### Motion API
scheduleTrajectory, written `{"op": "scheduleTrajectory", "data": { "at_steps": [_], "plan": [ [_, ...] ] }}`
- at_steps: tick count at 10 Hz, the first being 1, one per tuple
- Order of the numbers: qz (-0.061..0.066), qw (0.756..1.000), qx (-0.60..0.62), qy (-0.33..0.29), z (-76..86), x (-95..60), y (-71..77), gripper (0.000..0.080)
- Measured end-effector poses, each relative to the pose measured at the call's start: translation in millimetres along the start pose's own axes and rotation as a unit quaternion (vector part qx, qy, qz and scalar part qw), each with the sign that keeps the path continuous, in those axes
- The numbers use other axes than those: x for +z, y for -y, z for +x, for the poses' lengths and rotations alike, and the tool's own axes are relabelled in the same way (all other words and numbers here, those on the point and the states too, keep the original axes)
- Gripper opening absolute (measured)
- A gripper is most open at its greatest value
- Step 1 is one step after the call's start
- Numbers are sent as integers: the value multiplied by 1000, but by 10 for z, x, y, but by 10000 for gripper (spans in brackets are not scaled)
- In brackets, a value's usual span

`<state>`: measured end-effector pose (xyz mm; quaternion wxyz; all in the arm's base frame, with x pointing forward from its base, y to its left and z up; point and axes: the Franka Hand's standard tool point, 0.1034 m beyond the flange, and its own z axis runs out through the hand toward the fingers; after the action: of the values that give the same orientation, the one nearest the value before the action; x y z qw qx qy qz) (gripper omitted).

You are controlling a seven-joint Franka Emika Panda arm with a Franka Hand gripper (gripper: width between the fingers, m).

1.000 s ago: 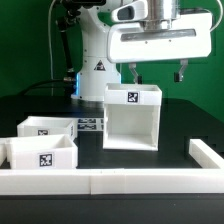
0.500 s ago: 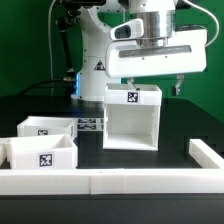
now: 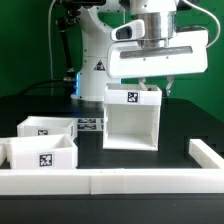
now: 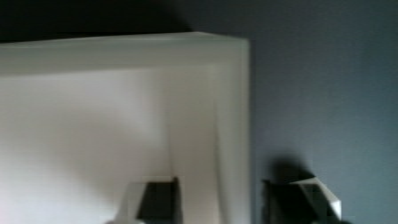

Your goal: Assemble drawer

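A black table (image 3: 185, 128) fills the scene, with a white Franka Panda arm (image 3: 97, 50) rising behind it and reaching forward over the work. A long, low white border wall (image 3: 120, 181) runs along the table's near edge and turns back at the exterior view's right.

The drawer's tall box shell (image 3: 131, 122) stands upright near the middle of the table. Its open front faces the camera and a black-and-white tag (image 3: 130, 97) sits on its top front edge. The two small open-top trays sit well apart from the shell at the exterior view's left, both outside it. The rear tray (image 3: 45, 126) is just behind the front tray (image 3: 40, 152), which shows a tag on its near face. The marker board (image 3: 89, 123) lies flat on the table between the trays and the shell.

The gripper (image 3: 155, 85) hangs at the shell's top, over the side wall at the exterior view's right. In the wrist view the gripper (image 4: 231, 200) has its jaws spread and straddles that wall of the box shell (image 4: 107, 110), one of its fingers (image 4: 159, 200) inside and the other outside. A dark gap shows between the outer finger and the wall, and nothing is pinched
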<state>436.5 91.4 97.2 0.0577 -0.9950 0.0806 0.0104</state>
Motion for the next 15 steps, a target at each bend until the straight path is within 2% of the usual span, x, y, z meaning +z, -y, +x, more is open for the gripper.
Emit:
{"op": "scheduleTrajectory", "data": {
  "at_steps": [1, 2, 9, 10, 12, 15],
  "plan": [
    [0, 1000, 0, 0, 0, 1, 0, 71],
    [0, 1000, 0, 0, 2, -3, 0, 40],
    [0, 1000, 0, -1, 15, -3, 2, 41],
    [3, 1000, 3, 0, 107, 1, 20, 41],
    [11, 1000, 1, -9, 388, -5, 69, 41],
    [23, 999, -3, -24, 736, -2, 202, 44]
  ]
}}
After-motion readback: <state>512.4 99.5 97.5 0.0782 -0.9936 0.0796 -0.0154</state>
